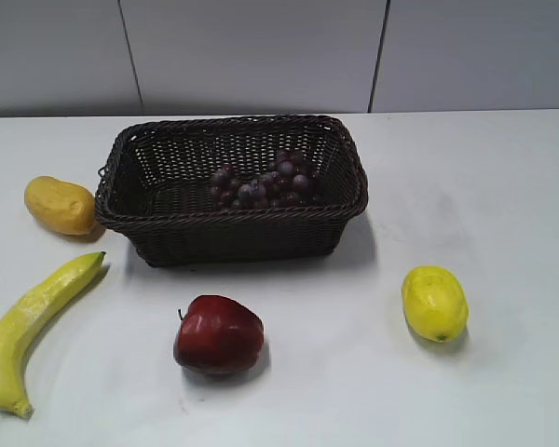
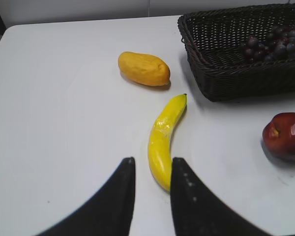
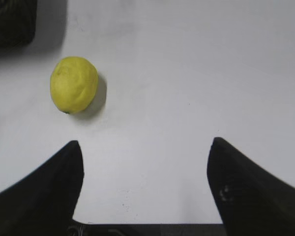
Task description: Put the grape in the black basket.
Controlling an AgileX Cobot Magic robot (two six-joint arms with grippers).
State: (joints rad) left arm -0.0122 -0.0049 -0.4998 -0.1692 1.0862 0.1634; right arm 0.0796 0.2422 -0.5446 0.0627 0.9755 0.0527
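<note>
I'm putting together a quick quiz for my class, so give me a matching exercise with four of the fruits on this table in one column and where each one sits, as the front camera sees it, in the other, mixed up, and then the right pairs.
Things:
1. the grape
2. apple
3. banana
4. lemon

Places:
A. on the table, front left, lying lengthwise
B. inside the black basket
C. on the table, right of the basket's front
D. on the table, in front of the basket, near the middle

Pairs: 1-B, 2-D, 3-A, 4-C
</note>
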